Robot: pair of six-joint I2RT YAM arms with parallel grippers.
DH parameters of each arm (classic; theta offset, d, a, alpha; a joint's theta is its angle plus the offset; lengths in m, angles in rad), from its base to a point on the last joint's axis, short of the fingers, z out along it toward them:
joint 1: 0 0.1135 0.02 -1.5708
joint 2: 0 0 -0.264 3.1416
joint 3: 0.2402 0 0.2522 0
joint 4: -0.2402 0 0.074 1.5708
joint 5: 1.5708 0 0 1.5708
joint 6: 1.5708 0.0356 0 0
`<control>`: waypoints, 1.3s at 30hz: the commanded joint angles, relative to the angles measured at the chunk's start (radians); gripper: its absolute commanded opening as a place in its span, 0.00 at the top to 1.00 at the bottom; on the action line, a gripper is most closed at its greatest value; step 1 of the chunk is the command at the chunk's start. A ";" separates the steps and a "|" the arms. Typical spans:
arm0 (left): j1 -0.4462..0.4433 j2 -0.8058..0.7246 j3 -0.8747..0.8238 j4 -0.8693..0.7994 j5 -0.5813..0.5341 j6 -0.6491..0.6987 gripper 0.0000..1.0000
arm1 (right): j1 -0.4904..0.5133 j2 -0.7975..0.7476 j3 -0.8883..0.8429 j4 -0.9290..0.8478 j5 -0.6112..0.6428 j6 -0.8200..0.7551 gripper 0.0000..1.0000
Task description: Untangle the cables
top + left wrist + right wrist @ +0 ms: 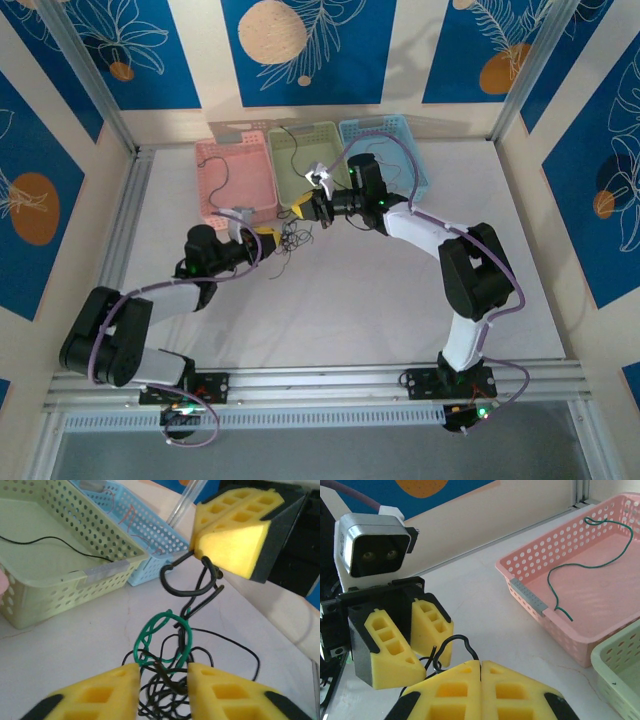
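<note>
Backdrop: cream walls with blue leaf-print panels behind a metal frame.
Surface: white table, three perforated baskets side by side at its far edge.
Pink basket: leftmost, one green wire lying loose inside.
Left gripper: jaws drawn in to a narrow gap, with a green loop and dark strands between the pads. Whether they actually pinch them cannot be told.
Cables: dark tangle on the table just in front of the baskets, between the two grippers.
Green basket: middle, one dark wire inside.
Right gripper: pads pressed together, a dark strand of the clump clamped at the tips.
Blue basket: rightmost, reddish wire inside.
</note>
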 commanded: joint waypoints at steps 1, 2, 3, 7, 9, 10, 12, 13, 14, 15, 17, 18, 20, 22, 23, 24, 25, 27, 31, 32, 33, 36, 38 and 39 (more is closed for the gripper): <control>-0.008 0.022 0.034 0.050 0.055 -0.018 0.90 | 0.010 0.004 -0.014 0.020 -0.007 -0.024 1.00; -0.008 0.023 0.035 0.050 0.055 -0.019 0.97 | 0.008 0.004 -0.016 0.022 -0.004 -0.024 1.00; -0.008 0.021 0.034 0.050 0.054 -0.020 1.00 | 0.006 0.003 -0.017 0.024 0.001 -0.023 1.00; -0.008 -0.008 0.015 0.038 -0.001 -0.006 1.00 | 0.003 0.000 -0.023 0.031 0.046 -0.020 1.00; -0.008 -0.030 0.005 0.014 -0.048 0.009 1.00 | 0.000 -0.008 -0.033 0.048 0.098 -0.017 1.00; -0.008 -0.043 0.000 -0.006 -0.081 0.020 1.00 | -0.002 -0.014 -0.043 0.062 0.151 -0.005 1.00; -0.008 -0.073 -0.009 -0.048 -0.154 0.038 1.00 | -0.013 -0.020 -0.051 0.075 0.269 0.020 1.00; -0.008 -0.090 -0.016 -0.067 -0.191 0.046 1.00 | -0.025 -0.024 -0.055 0.077 0.318 0.036 1.00; -0.008 -0.107 -0.024 -0.079 -0.223 0.053 1.00 | -0.039 -0.029 -0.059 0.081 0.355 0.055 1.00; -0.008 -0.121 -0.033 -0.083 -0.248 0.057 1.00 | -0.050 -0.034 -0.067 0.092 0.374 0.071 1.00; -0.006 -0.155 -0.056 -0.080 -0.293 0.064 1.00 | -0.077 -0.050 -0.089 0.116 0.407 0.111 1.00; -0.007 -0.167 -0.065 -0.075 -0.307 0.066 1.00 | -0.091 -0.057 -0.097 0.126 0.395 0.124 1.00; -0.007 -0.186 -0.080 -0.068 -0.329 0.070 1.00 | -0.116 -0.064 -0.113 0.154 0.347 0.165 1.00; -0.007 -0.193 -0.083 -0.068 -0.338 0.071 1.00 | -0.127 -0.064 -0.119 0.172 0.300 0.192 0.98; -0.006 -0.192 -0.083 -0.067 -0.335 0.072 1.00 | -0.128 -0.061 -0.116 0.173 0.284 0.199 0.92; -0.007 -0.190 -0.083 -0.065 -0.331 0.072 1.00 | -0.129 -0.061 -0.114 0.172 0.275 0.205 0.86; -0.007 -0.189 -0.082 -0.064 -0.328 0.072 1.00 | -0.129 -0.059 -0.111 0.171 0.263 0.209 0.80; -0.006 -0.190 -0.083 -0.059 -0.321 0.074 1.00 | -0.128 -0.052 -0.102 0.165 0.218 0.211 0.73; -0.006 -0.209 -0.096 -0.053 -0.343 0.074 1.00 | -0.100 -0.037 -0.075 0.124 0.136 0.151 0.66; -0.007 -0.217 -0.100 -0.056 -0.358 0.076 1.00 | -0.086 -0.032 -0.063 0.094 0.124 0.121 0.66; -0.006 -0.228 -0.106 -0.064 -0.388 0.077 1.00 | -0.072 -0.026 -0.057 0.076 0.108 0.080 0.65; -0.006 -0.264 -0.114 -0.119 -0.495 0.083 1.00 | -0.044 -0.001 -0.034 -0.005 0.003 -0.028 0.62; -0.006 -0.284 -0.120 -0.149 -0.560 0.084 1.00 | -0.023 0.023 -0.008 -0.102 -0.063 -0.130 0.60; -0.005 -0.290 -0.122 -0.158 -0.582 0.084 1.00 | -0.010 0.033 0.000 -0.135 -0.062 -0.168 0.60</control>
